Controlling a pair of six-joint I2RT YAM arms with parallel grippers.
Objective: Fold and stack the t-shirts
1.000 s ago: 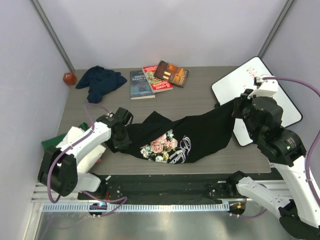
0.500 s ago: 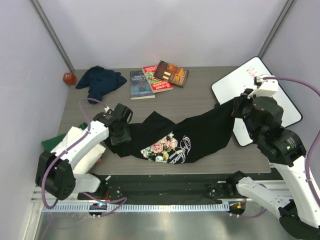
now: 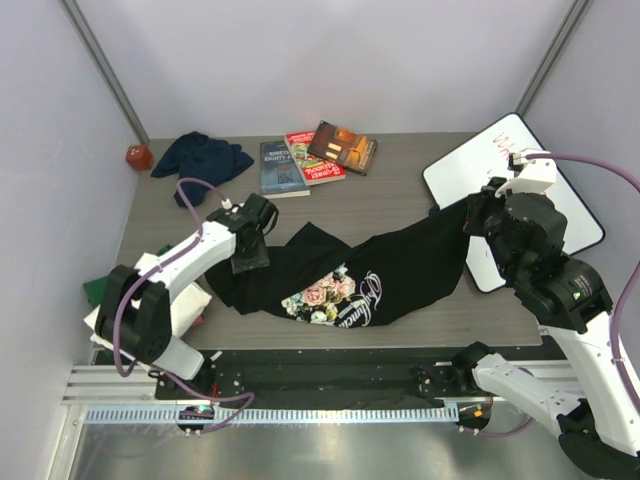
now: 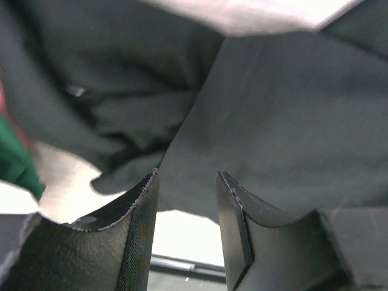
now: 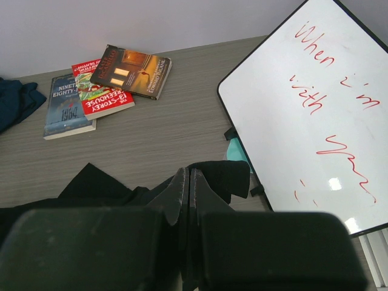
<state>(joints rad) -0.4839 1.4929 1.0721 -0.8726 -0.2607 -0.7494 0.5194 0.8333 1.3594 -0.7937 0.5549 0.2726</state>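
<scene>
A grey counter (image 3: pixel 400 205) walled in pale panels is seen from above, with books (image 3: pixel 315 155) and a whiteboard (image 3: pixel 520 185) kept along its far side; the black shirt (image 3: pixel 380 285) is spread across the near middle, rose print uppermost; its right corner is raised off the counter, being pinched in the tightly closed right hand (image 3: pixel 470 215), presumably so the cloth can be drawn flat; the left hand (image 3: pixel 248 258) is held over the bunched left edge with jaws parted, nothing being gripped; the navy shirt (image 3: pixel 200 160) lies crumpled at the far left, not yet folded.
</scene>
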